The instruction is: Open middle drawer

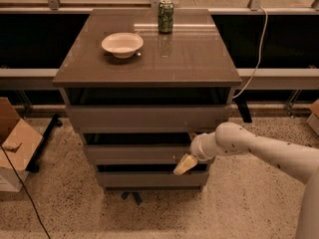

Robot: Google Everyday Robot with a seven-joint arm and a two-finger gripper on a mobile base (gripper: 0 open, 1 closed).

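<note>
The middle drawer (139, 154) is the mid-sized grey-brown front of the cabinet, under the taller top front (147, 117) and above the lowest front (149, 179). It stands slightly out, with a dark gap above its top edge. My gripper (186, 162) is at the right end of this drawer front, at its top right corner, reaching in from the right on the white arm (259, 151). Its pale tip hangs down over the drawer's front face. The part behind the wrist is hidden.
A white bowl (122, 44) and a green can (165, 16) stand on the cabinet top (189, 59). A cardboard box (12, 143) sits on the floor at the left. A cable (256, 49) hangs at the right. Speckled floor lies in front.
</note>
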